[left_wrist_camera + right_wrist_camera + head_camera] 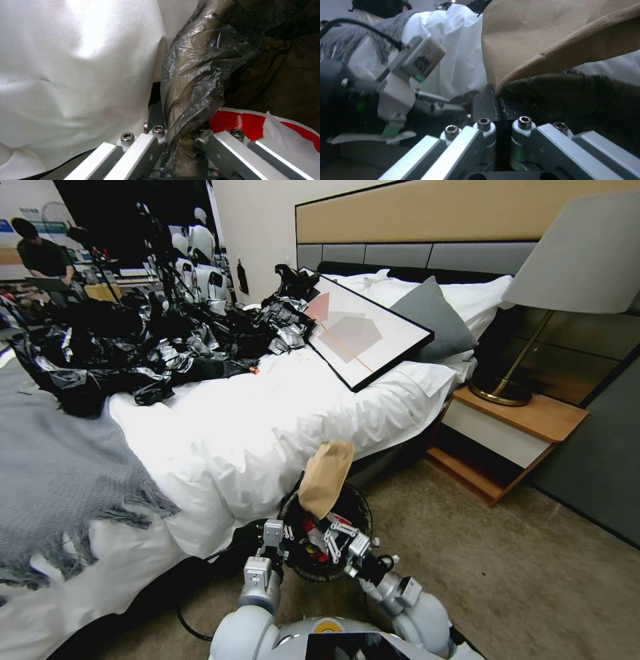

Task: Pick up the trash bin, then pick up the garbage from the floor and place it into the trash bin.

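You had the trash bin (347, 507) held up off the carpet (520, 567), just in front of the robot and close against the hanging white sheet of the bed (267, 433). Your left gripper (272, 543) sat at the bin's left rim, fingers pinched onto the black bag liner (196, 75) and the rim under it; the left wrist view showed the crinkled liner running down between the two fingers (155, 117). Just right of that grip, inside the bin, lay a red-and-white wrapper (240, 122) with a white tissue (283, 140) on top of it. Your right gripper (337, 537) was at the bin's near-right rim, clamped narrow on the lower edge of a brown cardboard scrap (325, 477). The right wrist view showed the cardboard edge caught between the toothed pads (485, 105). The scrap stood up tall over the bin's opening, leaning toward the bed, its top against the sheet. Red litter showed inside the bin beneath it. Far left on the bed lay a grey fringed blanket (60, 460) and a heap of black plastic bags (133, 347); a framed picture (363, 330) leaned on the pillows. A nightstand (513, 437) with a lamp (573, 267) stood right of the bed.
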